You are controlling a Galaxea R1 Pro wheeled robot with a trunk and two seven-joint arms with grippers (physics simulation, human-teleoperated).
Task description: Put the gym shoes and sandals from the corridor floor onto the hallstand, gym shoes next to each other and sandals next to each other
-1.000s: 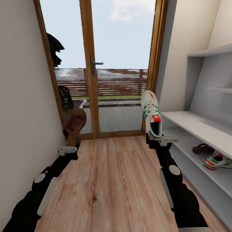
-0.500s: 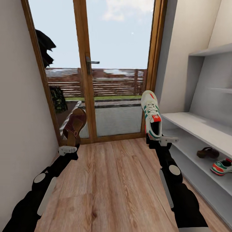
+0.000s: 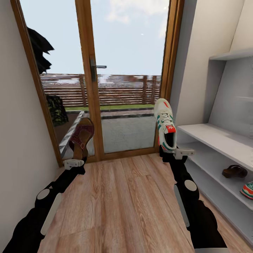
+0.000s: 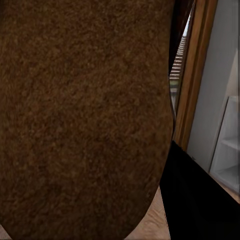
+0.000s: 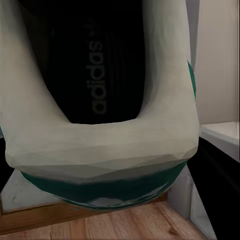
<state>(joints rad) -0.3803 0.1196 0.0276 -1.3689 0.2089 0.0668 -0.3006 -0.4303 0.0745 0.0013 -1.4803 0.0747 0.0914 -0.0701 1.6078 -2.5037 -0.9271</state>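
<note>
Hard against the left edge runs a plain wall, and the left gripper [image 3: 75, 162] sits close beside it, clamped on a brown sandal [image 3: 81, 135] that stands upright, toe up; in the left wrist view its tan sole [image 4: 82, 115] is pressed right up to the lens. Between the two arms the corridor floor [image 3: 126, 200] lies bare as far as the glass door [image 3: 123, 77] with its wooden frame — the one wide lane of open room. The right gripper [image 3: 172, 153] is clenched on a gym shoe [image 3: 165, 124], held heel-down and toe-up; the right wrist view looks into its dark insole [image 5: 95, 65]. Further right, just beside that arm, the front edges of the hallstand [image 3: 211, 135] jut into the corridor. On its lower tier rest the other sandal [image 3: 234, 171] and, near it at the picture's edge, the second gym shoe [image 3: 248, 189] — only partly in view.

Compared with a second ago the whole view has swung: door and rack have slid sideways, the shelved pair sits nearer the right edge, and both arms hold their loads as before.
</note>
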